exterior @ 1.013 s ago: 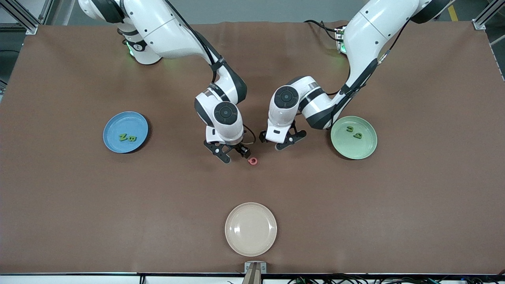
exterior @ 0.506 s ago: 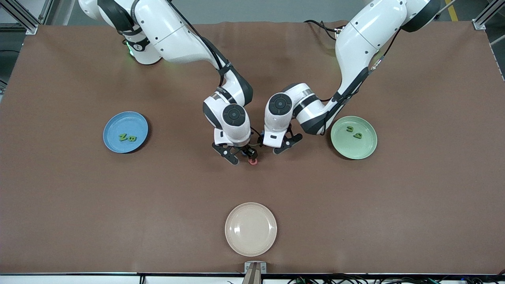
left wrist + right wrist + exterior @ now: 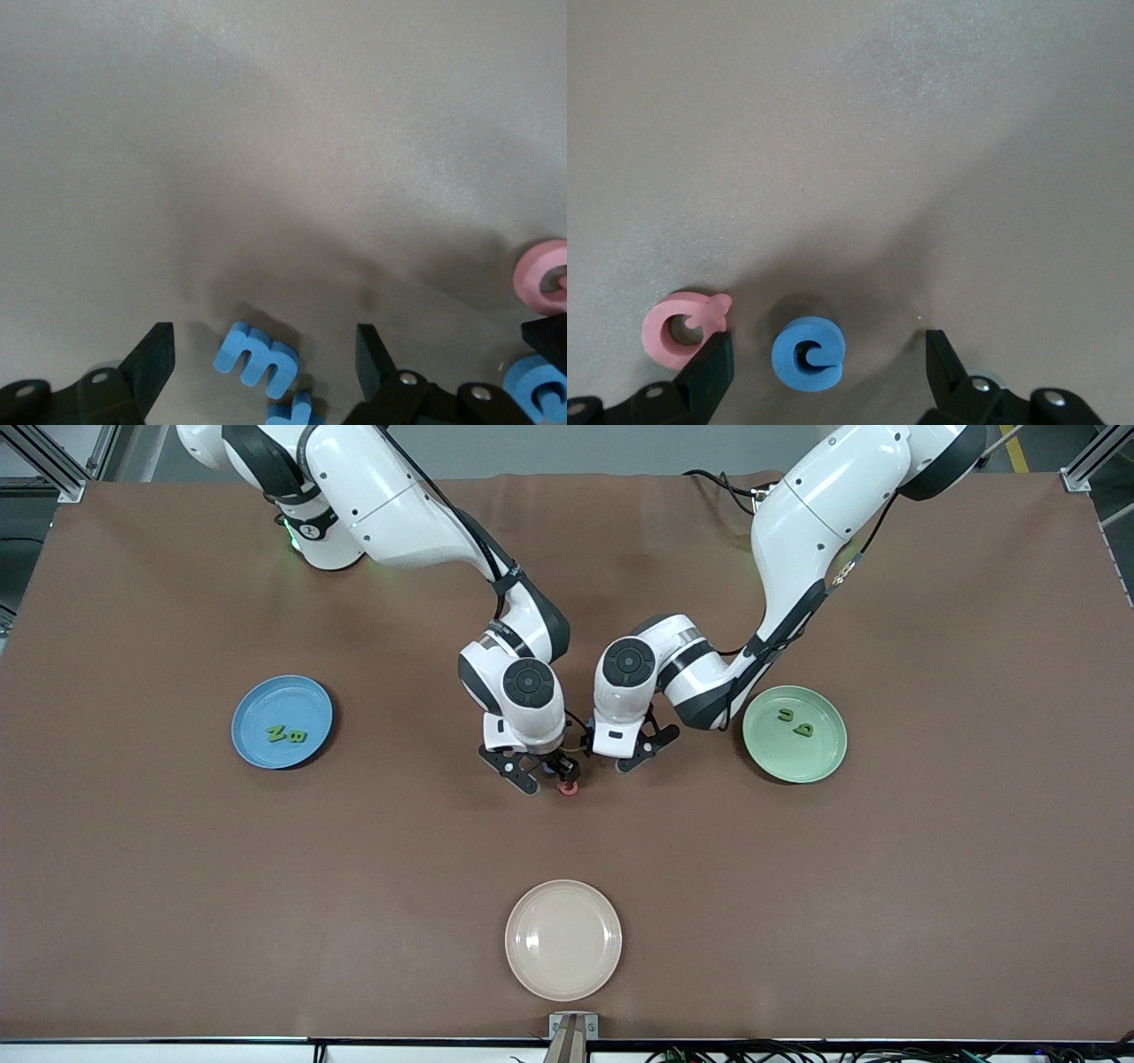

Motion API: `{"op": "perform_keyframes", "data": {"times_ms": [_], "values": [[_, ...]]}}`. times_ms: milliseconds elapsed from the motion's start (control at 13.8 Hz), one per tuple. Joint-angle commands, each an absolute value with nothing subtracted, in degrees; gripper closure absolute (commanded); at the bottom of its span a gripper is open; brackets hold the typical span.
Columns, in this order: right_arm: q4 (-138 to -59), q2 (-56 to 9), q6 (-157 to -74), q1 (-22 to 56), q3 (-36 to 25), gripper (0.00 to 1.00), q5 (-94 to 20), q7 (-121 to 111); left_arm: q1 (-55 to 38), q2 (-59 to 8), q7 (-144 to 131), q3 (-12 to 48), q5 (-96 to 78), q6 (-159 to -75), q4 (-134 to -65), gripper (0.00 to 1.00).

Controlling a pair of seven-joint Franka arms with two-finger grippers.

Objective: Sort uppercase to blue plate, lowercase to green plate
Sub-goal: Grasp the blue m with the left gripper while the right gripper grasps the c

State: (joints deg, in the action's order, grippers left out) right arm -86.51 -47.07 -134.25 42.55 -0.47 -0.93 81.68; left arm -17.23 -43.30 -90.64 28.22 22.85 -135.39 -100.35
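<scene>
Starting nearest the front camera, we find a round cream-white plastic plate [image 3: 563, 940] on the brown table [image 3: 930, 886]. Farther on, mid-table, lies the small pinkish-red foam Q [image 3: 568, 787], just beside the right gripper [image 3: 542, 771], which sits low over it. Our right wrist view shows that gripper's fingers [image 3: 713, 365] standing apart, with the little blue foam C [image 3: 809, 353] lying flat between them, untouched, and the Q [image 3: 683, 328] just outside one finger. Beside it the left gripper [image 3: 618, 755] is also low over the table with its jaws apart. In the left wrist view, the blue foam m [image 3: 256, 359] lies between them, with a second blue letter, cut off at the picture's edge, beside it. Farther still, toward the right arm's end, the round mid-blue plastic plate [image 3: 282, 721] carries the green foam N [image 3: 275, 732] and green foam B [image 3: 297, 736]. Toward the left arm's end, the round pale mint-green plastic plate [image 3: 795, 733] carries the green foam u [image 3: 785, 714] and green foam b [image 3: 803, 730].
</scene>
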Motion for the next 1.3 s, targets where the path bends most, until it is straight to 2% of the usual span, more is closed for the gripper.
{"op": "perform_keyframes", "data": {"times_ms": [0, 217, 362, 651, 868, 1013, 1157, 1230], "values": [[-85.1, -48.3, -133.9, 43.9, -1.1, 0.05, -1.3, 83.8, -18.2, -44.2, -92.5, 27.9, 23.3, -136.1, -99.4, 0.10], [-85.1, -48.3, -133.9, 43.9, -1.1, 0.05, -0.8, 83.7, -18.5, -44.6, -92.7, 28.0, 23.3, -136.0, -99.5, 0.20], [-85.3, -48.5, -133.9, 43.9, -1.1, 0.06, -0.5, 83.4, -18.5, -44.5, -92.7, 28.0, 23.3, -136.1, -99.7, 0.32], [-85.3, -49.0, -134.0, 43.9, -1.1, 0.08, -0.4, 83.3, -18.5, -44.5, -92.5, 28.0, 23.3, -136.1, -100.2, 0.63], [-85.4, -49.1, -134.0, 43.9, -1.1, 0.14, 0.4, 83.2, -18.0, -44.3, -92.4, 28.0, 23.4, -136.1, -100.4, 0.75], [-85.4, -49.1, -134.0, 43.8, -1.1, 0.23, 0.4, 83.2, -17.3, -43.5, -92.0, 28.2, 23.4, -136.1, -101.5, 0.81], [-85.3, -49.0, -134.0, 43.8, -1.1, 0.43, 0.4, 83.2, -15.8, -42.1, -91.4, 28.5, 23.5, -136.1, -103.1, 0.84], [-85.3, -49.0, -134.0, 43.9, -1.1, 0.57, 0.4, 83.7, -14.5, -41.1, -91.1, 29.4, 23.5, -136.1, -104.1, 0.85]]}}
